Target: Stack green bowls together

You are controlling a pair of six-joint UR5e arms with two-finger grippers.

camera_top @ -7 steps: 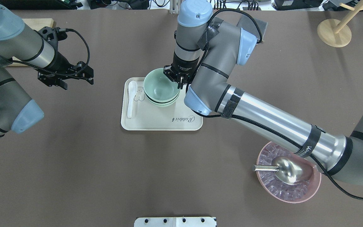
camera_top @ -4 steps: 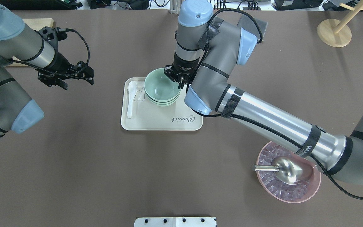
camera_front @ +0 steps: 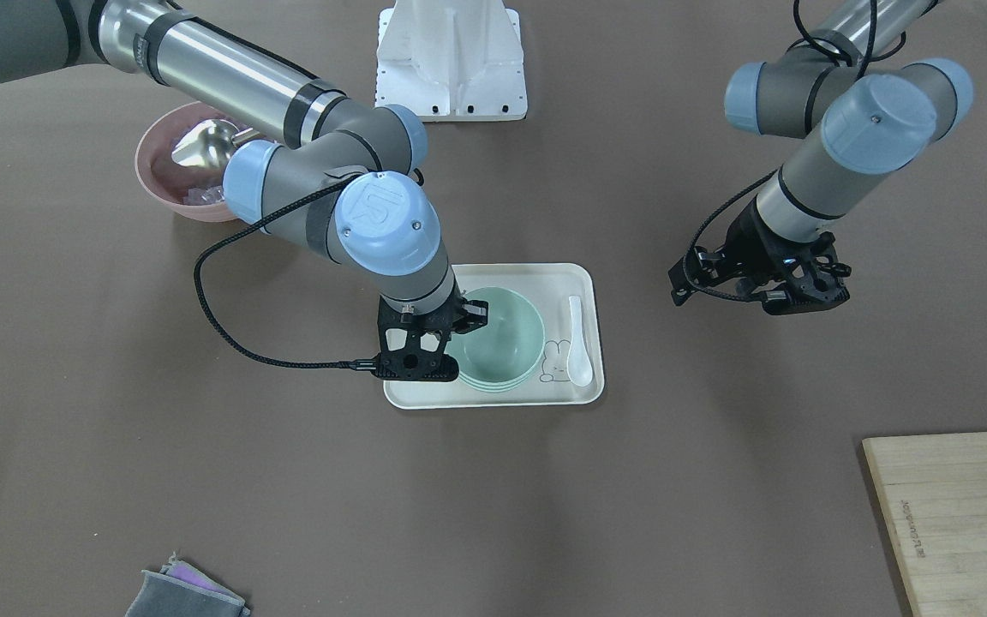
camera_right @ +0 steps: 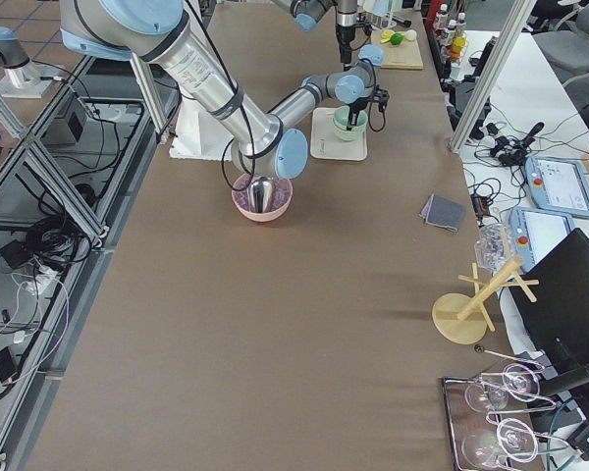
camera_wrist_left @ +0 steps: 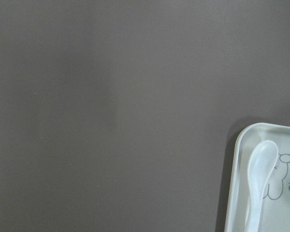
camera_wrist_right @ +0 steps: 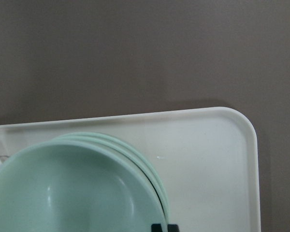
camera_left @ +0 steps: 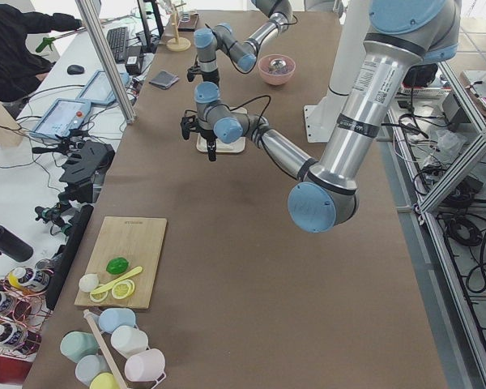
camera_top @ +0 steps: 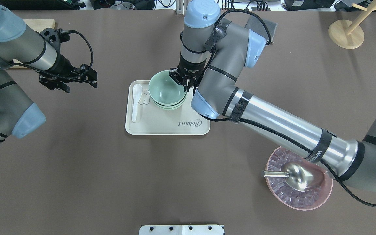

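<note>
Three pale green bowls (camera_top: pixel 165 93) sit nested in one stack at the far side of a cream tray (camera_top: pixel 162 125). The stack also shows in the front view (camera_front: pixel 502 338) and the right wrist view (camera_wrist_right: pixel 77 193). My right gripper (camera_top: pixel 186 86) points down at the stack's right rim and is shut on the top bowl's rim; its fingertips (camera_wrist_right: pixel 157 227) show at the bottom edge of the right wrist view. My left gripper (camera_top: pixel 77 85) hangs open and empty above the table, well left of the tray.
A white spoon (camera_top: pixel 135 101) lies along the tray's left side. A pink bowl (camera_top: pixel 300 199) with ice and a metal scoop stands at the near right under my right arm. A wooden board (camera_front: pixel 956 514) lies far left, a wooden stand (camera_top: pixel 346 34) far right.
The top green bowl and my right gripper have not moved. My left arm has not moved.
</note>
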